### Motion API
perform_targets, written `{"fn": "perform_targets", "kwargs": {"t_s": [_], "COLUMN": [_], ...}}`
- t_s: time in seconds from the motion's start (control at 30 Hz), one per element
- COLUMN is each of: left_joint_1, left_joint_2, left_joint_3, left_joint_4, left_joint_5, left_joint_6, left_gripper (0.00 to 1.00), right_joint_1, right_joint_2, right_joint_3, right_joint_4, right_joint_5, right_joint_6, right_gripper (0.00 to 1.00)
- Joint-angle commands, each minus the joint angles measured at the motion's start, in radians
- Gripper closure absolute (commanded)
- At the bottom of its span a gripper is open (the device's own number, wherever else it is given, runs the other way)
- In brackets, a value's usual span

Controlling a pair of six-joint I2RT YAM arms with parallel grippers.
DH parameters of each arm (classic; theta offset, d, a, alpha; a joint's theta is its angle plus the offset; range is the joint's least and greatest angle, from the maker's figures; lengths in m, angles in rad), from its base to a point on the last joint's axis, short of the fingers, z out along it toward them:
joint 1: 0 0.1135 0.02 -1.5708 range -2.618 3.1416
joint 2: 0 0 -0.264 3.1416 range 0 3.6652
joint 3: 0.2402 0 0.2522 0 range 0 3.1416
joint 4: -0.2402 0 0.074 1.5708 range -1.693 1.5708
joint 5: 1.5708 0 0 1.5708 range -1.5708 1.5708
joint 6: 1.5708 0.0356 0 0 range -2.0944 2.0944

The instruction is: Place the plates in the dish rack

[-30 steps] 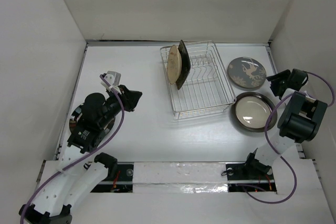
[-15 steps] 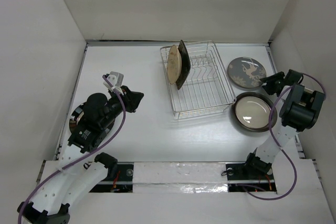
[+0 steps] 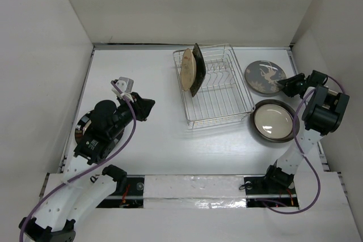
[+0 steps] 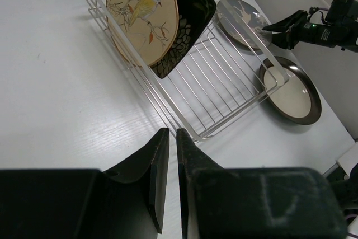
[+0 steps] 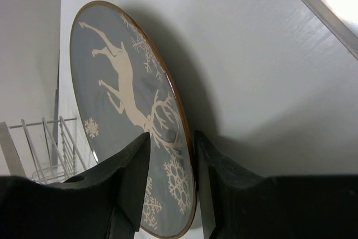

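Right gripper (image 5: 172,138), jaws apart, straddles rim of grey round deer plate (image 5: 128,93) (wrist view only). Silver wire rack (image 3: 222,100): tan round plate (image 3: 186,69), black square plate (image 3: 197,76).

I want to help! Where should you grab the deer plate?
Grab the deer plate by its thin rim on the side facing the right gripper. It lies flat on the table, so only the edge lets fingers pinch it.
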Motion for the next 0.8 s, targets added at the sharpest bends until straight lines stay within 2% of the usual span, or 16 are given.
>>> {"fn": "perform_targets", "kwargs": {"t_s": [0.0, 0.03, 0.07, 0.1, 0.13, 0.17, 0.27, 0.33, 0.57, 0.77], "left_joint_1": [-0.007, -0.007, -0.007, -0.007, -0.007, -0.007, -0.007, -0.007, -0.007, -0.007], "left_joint_2": [-0.001, 0.001, 0.005, 0.007, 0.007, 0.002, -0.002, 0.002, 0.015, 0.03], "left_joint_3": [0.02, 0.023, 0.023, 0.025, 0.022, 0.02, 0.02, 0.022, 0.019, 0.025], "left_joint_4": [0.029, 0.029, 0.026, 0.026, 0.026, 0.026, 0.023, 0.023, 0.024, 0.024], "left_joint_5": [-0.005, -0.01, -0.013, -0.011, -0.008, -0.007, -0.023, -0.019, -0.008, -0.024], "left_joint_6": [0.018, 0.018, 0.019, 0.021, 0.019, 0.019, 0.022, 0.022, 0.024, 0.024], "left_gripper": [0.92, 0.92, 0.92, 0.92, 0.92, 0.92, 0.92, 0.92, 0.93, 0.93], "right_joint_1": [0.008, 0.008, 0.008, 0.008, 0.008, 0.008, 0.008, 0.008, 0.028, 0.028], "right_joint_2": [0.03, 0.033, 0.037, 0.038, 0.037, 0.034, 0.011, -0.026, -0.21, -0.373], "right_joint_3": [0.053, 0.063, 0.068, 0.068, 0.068, 0.062, 0.013, -0.03, -0.246, -0.338], "right_joint_4": [-0.072, -0.083, -0.088, -0.088, -0.086, -0.081, -0.033, 0.023, 0.397, 0.561], "right_joint_5": [-0.052, -0.057, -0.063, -0.064, -0.063, -0.057, -0.043, -0.023, 0.035, 0.048], "right_joint_6": [-0.032, -0.035, -0.036, -0.038, -0.038, -0.039, -0.035, -0.015, 0.104, 0.206], "right_gripper": [0.57, 0.59, 0.67, 0.7, 0.77, 0.88, 1.0, 1.0, 1.0, 1.0]}}
